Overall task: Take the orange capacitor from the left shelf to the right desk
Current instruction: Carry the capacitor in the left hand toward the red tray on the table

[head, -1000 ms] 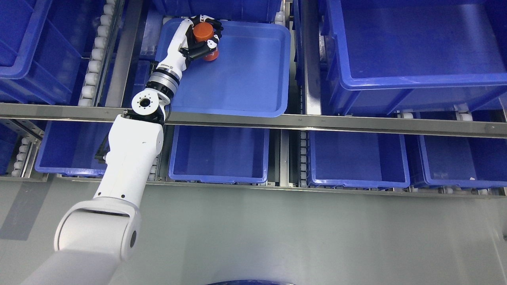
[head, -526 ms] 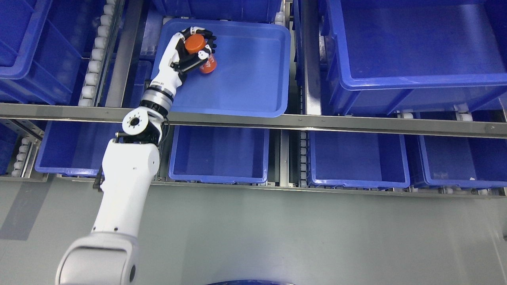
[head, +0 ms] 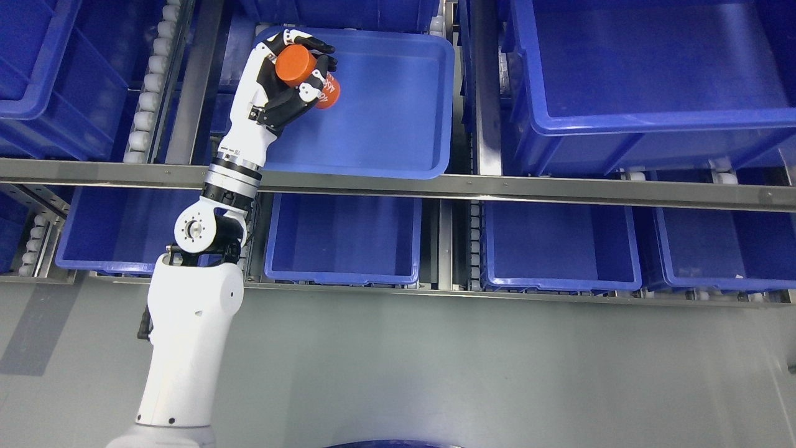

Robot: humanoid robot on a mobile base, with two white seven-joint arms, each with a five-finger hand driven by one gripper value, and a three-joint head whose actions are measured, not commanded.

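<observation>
My left hand is shut on the orange capacitor, a short cylinder with a flat orange cap. The hand holds it raised over the back left corner of a shallow blue tray on the upper shelf level. Black fingers wrap over the top and side of the capacitor, and its lower end pokes out beyond them, tilted to the right. The white left arm rises from the bottom edge and crosses the metal shelf rail. The right arm does not show.
A large deep blue bin stands at the upper right, another at the upper left. Below the rail sit several blue bins, such as one in the middle. Roller tracks run beside the tray. Grey floor fills the foreground.
The left hand has pulled back toward me and to the left with the capacitor, lifting it clear of the tray floor. The arm has drawn in. The whole view has shifted slightly.
</observation>
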